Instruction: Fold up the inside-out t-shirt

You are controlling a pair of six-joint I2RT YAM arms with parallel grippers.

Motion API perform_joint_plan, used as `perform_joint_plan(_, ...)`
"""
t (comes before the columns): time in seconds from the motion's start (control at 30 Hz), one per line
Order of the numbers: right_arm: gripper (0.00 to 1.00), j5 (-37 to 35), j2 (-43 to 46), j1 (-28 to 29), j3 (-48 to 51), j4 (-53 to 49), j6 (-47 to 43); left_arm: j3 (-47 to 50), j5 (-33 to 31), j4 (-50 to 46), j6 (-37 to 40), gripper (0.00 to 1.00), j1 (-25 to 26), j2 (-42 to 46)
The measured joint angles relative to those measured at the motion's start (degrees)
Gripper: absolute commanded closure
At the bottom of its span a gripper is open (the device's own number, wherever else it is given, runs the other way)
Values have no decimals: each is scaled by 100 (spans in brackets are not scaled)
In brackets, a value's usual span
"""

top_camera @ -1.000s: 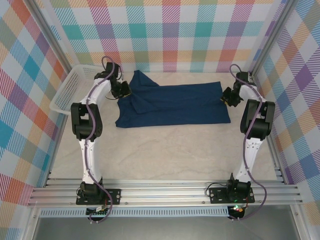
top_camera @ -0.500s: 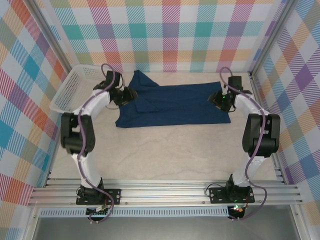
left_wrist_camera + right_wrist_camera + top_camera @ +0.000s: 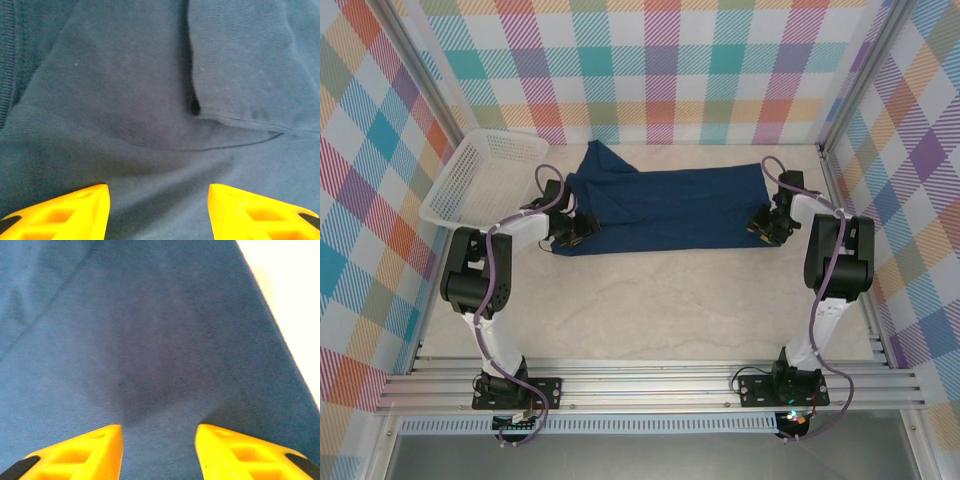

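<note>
The t-shirt (image 3: 665,205) lies spread across the far half of the desk (image 3: 650,300), its long side running left to right; one part juts toward the back wall at its left end; a basket (image 3: 470,185) sits in the far left corner, near that end; the left gripper (image 3: 575,228) is at the shirt's near left corner, the right gripper (image 3: 763,225) at its near right corner; both sets of jaws stand over cloth.

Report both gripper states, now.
Left gripper: open, fingers apart over the t-shirt, holding nothing.
Right gripper: open over the t-shirt, holding nothing.
</note>
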State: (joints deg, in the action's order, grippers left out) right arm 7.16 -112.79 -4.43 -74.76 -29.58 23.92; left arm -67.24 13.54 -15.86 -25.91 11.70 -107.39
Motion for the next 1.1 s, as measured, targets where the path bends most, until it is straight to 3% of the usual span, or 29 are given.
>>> perform_joint_plan(0.23, 58, -160, 105, 0, 109, -131, -103, 629, -201, 413, 63, 46, -22, 275)
perform_joint_plan(0.5, 59, -90, 1394, 31, 1746, -184, -24, 2590, -109, 1008, -177, 46, 83, 1781)
perform_joint_plan(0.7, 59, -28, 2581, 39, 3040, -190, 328, 3816, -166, 802, -719, 46, 673, 3292)
perform_joint_plan(0.9, 56, -243, 3134, 166, 3163, -516, 334, 3705, -402, -385, -927, 43, 782, 4253)
perform_joint_plan(1.1, 54, -546, 3506, 1154, 2553, -262, -133, 2771, -431, -291, -852, 54, 785, 3394)
